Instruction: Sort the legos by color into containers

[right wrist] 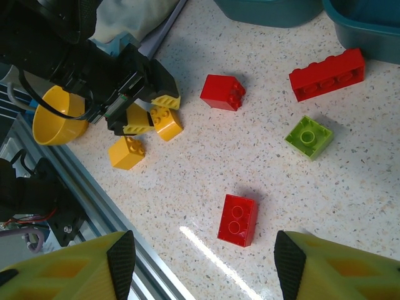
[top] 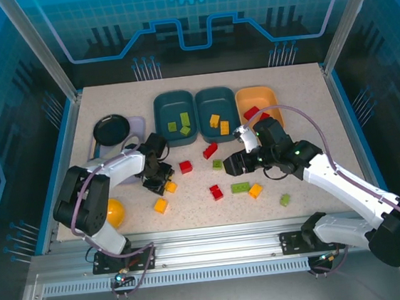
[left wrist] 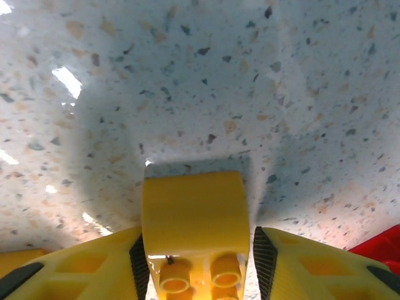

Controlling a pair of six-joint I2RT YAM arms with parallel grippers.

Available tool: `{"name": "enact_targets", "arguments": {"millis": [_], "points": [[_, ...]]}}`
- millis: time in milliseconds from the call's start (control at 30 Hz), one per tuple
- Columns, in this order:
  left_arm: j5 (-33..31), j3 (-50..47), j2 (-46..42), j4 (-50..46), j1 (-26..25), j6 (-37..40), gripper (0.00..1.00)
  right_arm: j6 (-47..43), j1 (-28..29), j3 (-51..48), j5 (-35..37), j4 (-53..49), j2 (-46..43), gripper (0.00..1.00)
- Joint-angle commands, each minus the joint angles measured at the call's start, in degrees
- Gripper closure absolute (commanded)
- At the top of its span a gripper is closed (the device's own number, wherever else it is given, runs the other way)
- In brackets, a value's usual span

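My left gripper (top: 162,182) is low on the table at the left, closing on a yellow lego (left wrist: 192,212) whose studs face the camera; the ribbed pads stand along both its sides. My right gripper (right wrist: 203,262) hangs open above the table's middle, over a red lego (right wrist: 237,220) lying flat. Loose legos lie about: red (top: 185,166), green (top: 240,187), yellow (top: 161,206). At the back stand three containers: a teal one (top: 159,118) with green legos, a teal one (top: 203,129) with yellow ones, and an orange one (top: 241,99) with red ones.
A black round dish (top: 110,128) rests on a lavender tray (top: 137,126) at the back left. A yellow bowl (top: 113,213) sits by the left arm's base. The metal rail (top: 217,245) runs along the table's near edge.
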Motion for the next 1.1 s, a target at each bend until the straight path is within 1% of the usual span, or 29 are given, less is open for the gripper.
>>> {"name": "enact_targets", "arguments": {"millis": [0, 100, 200, 267, 367, 400, 433, 533, 700, 767, 833, 967, 1067], "points": [[1.1, 0.2, 1.0, 0.7, 0.1, -0.1, 0.60, 0.6, 1.0, -0.5, 0.4, 1.1, 0.0, 0.37], [-1.9, 3.1, -1.4, -1.5, -0.9, 1.2, 0.66, 0.9, 0.6, 0.9, 2.7, -0.2, -0.4, 0.37], [-6.5, 11.8, -3.2, -6.0, -3.3, 6.5, 0.70, 3.1, -2.4, 2.7, 7.7, -1.5, -1.7, 0.37], [-8.7, 21.4, -1.3, -9.5, -5.7, 11.8, 0.70, 4.6, -5.2, 4.2, 11.0, -1.9, -1.8, 0.37], [-10.7, 34.7, 5.0, -14.4, -8.1, 18.4, 0.72, 6.9, -9.1, 7.6, 14.8, -3.3, 0.4, 0.37], [-11.0, 37.5, 7.3, -14.7, -8.7, 20.3, 0.72, 7.6, -10.4, 8.7, 15.5, -3.8, 1.5, 0.37], [-10.2, 40.7, 9.4, -13.6, -9.0, 22.3, 0.72, 8.4, -11.7, 10.1, 16.1, -4.3, 2.7, 0.37], [-6.9, 47.9, 15.4, -9.3, -9.1, 26.4, 0.71, 9.8, -15.0, 13.1, 14.8, -3.9, 6.1, 0.37], [-4.2, 62.9, 27.4, -5.4, -9.2, 32.9, 0.71, 11.0, -17.1, 17.2, 14.2, -3.2, 9.8, 0.37], [-2.5, 68.0, 32.2, -2.2, -9.2, 34.7, 0.70, 12.1, -18.1, 18.0, 13.2, -3.4, 10.8, 0.37], [-1.3, 73.1, 36.6, 0.0, -9.1, 35.6, 0.70, 12.7, -18.6, 18.0, 12.5, -3.5, 11.2, 0.37], [-0.2, 85.6, 46.4, 0.0, -8.9, 35.8, 0.69, 12.5, -19.1, 17.4, 12.2, -4.0, 10.6, 0.37], [0.7, 90.4, 52.0, 1.5, -8.5, 34.4, 0.67, 12.9, -19.6, 16.4, 11.7, -4.1, 9.9, 0.37]]}}
